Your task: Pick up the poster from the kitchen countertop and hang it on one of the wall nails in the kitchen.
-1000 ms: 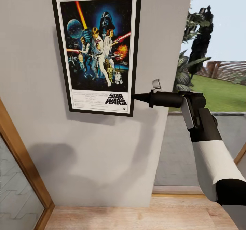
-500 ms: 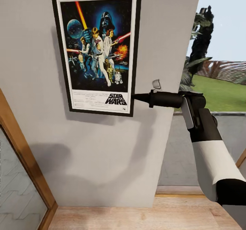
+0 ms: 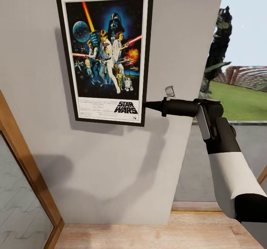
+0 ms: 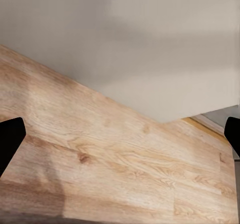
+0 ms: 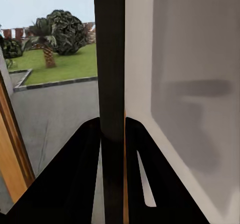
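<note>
The poster (image 3: pixel 105 54) stands upright against the grey wall (image 3: pixel 111 167), long axis vertical, its lower right edge clamped between the right gripper's (image 3: pixel 145 105) fingers; left fingers sit apart.

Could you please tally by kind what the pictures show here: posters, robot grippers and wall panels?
Posters: 1, the poster, pinched at its edge by the right gripper.
Grippers: 2, with the left gripper.
Wall panels: 1, the grey wall.
Total: 4.
</note>
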